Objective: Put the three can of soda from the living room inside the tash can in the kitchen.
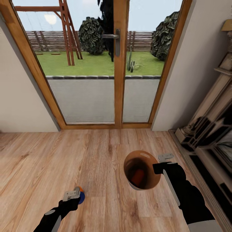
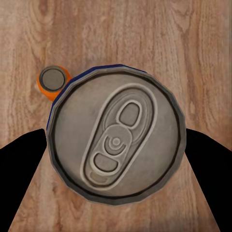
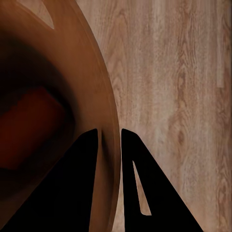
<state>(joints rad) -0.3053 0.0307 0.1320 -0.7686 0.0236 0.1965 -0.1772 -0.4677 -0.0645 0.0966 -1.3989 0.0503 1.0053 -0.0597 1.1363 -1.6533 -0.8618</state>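
You are looking straight down on the blue can point(image 2: 116, 140): its silvery top with the pull tab is facing the camera, and a thin blue edge is showing along its rim. The two dark fingers point(image 2: 21, 179) of your left gripper point(image 2: 116, 169) are sitting on either side of it, close against its sides. A second, orange can point(image 2: 52, 81) is standing upright on the wood floor point(image 2: 193, 53) below, peeking out from behind the blue can's edge.
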